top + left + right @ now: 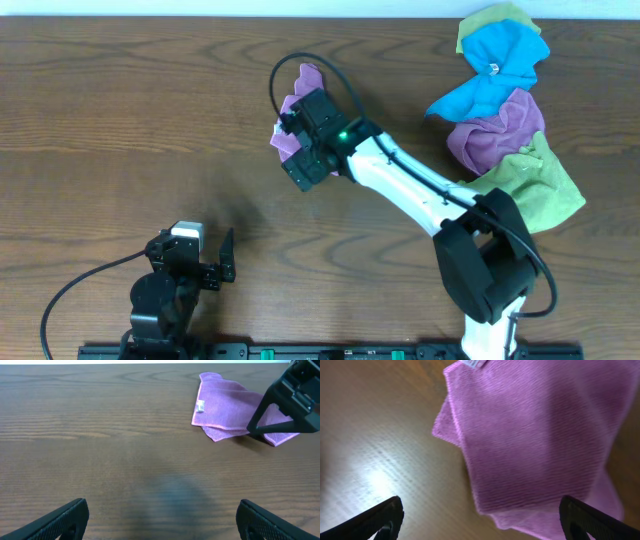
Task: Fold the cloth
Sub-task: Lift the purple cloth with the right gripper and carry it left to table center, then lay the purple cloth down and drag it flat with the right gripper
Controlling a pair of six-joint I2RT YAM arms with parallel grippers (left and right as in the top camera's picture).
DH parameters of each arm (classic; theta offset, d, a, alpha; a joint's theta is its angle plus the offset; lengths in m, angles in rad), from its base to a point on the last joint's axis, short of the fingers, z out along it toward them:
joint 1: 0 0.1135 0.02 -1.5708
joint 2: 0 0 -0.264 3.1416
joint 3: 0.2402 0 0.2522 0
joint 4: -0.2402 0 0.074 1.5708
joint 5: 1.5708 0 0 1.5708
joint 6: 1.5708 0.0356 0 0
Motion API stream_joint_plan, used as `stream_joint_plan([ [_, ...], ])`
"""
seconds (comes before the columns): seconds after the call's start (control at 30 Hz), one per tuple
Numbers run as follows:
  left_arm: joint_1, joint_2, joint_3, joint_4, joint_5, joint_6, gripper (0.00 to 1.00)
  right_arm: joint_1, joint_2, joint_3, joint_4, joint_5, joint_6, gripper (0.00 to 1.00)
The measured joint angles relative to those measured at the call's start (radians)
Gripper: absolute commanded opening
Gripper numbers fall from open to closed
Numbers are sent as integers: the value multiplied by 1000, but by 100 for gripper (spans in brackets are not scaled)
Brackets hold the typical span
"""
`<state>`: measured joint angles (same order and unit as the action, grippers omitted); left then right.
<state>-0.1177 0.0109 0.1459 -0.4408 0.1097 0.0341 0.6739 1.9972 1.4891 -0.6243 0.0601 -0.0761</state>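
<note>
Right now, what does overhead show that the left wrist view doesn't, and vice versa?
Only overhead: the heap of blue, mauve and green cloths at the table's far right. Only left wrist: nothing. Both: the purple cloth with its white tag on the wooden table, the right arm above it.

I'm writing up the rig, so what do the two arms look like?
The right arm has a white link between black joints, a black head with a green light and a looping black cable. The left arm is black with a pale block at the wrist and a black cable. Both have black fingers.
</note>
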Motion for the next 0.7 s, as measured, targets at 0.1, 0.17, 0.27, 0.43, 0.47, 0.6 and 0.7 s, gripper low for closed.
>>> stream_joint_plan([
  [0.1, 0, 0, 0, 0, 0, 0, 95, 8, 14, 0, 9, 77, -16, 86],
  [0.17, 0, 0, 0, 0, 0, 0, 95, 8, 36, 0, 8, 122, -23, 75],
  [0.27, 0, 0, 0, 0, 0, 0, 95, 7, 71, 0, 22, 180, -26, 69],
  [0.43, 0, 0, 0, 0, 0, 0, 95, 7, 79, 0, 31, 214, -31, 54],
  [0.47, 0, 0, 0, 0, 0, 0, 95, 7, 80, 0, 32, 219, -34, 43],
  [0.6, 0, 0, 0, 0, 0, 0, 95, 7, 80, 0, 38, 229, -40, 11],
  [0.7, 0, 0, 0, 0, 0, 0, 96, 7, 80, 0, 48, 230, -37, 4],
])
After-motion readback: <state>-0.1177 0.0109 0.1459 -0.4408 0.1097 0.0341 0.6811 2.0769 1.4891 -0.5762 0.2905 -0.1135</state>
